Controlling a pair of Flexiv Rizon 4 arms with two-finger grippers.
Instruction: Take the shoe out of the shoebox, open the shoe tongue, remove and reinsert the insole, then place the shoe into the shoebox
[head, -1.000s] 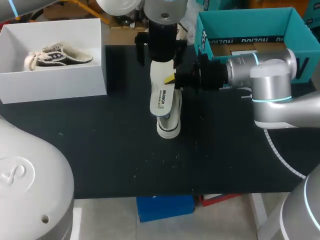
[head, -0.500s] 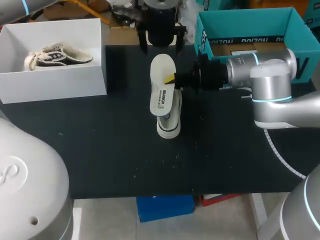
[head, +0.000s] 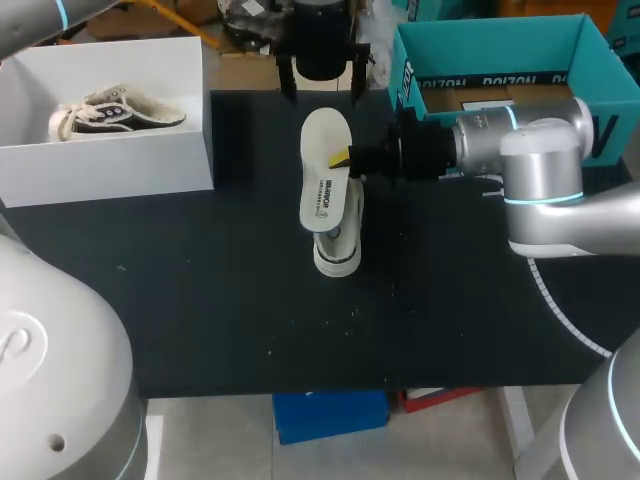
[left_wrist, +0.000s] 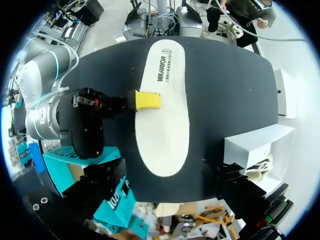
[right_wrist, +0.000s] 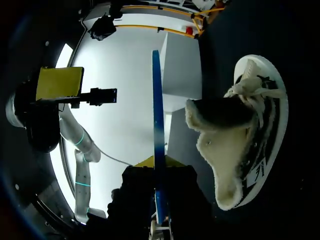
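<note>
A white insole (head: 325, 170) is held about level over the fleece-lined shoe (head: 337, 248) in the middle of the black table. My right gripper (head: 345, 158) is shut on the insole's side edge, with one yellow tip showing. In the right wrist view the insole (right_wrist: 157, 110) runs edge-on out of that gripper (right_wrist: 159, 165), and the shoe (right_wrist: 245, 140) lies beside it. My left gripper (head: 320, 92) hangs open at the table's far edge, just beyond the insole's far end. From its wrist view the insole (left_wrist: 164, 105) lies ahead of its spread fingers (left_wrist: 240, 187). The white shoebox (head: 110, 170) stands at the far left.
A second shoe (head: 115, 112) lies inside the white shoebox. A teal cardboard box (head: 500, 60) stands at the back right, behind my right arm. A black mat (head: 200, 300) covers the table.
My left gripper has drawn back from over the insole's far end towards the table's far edge, staying open. My right gripper, the insole and the shoe have not moved.
</note>
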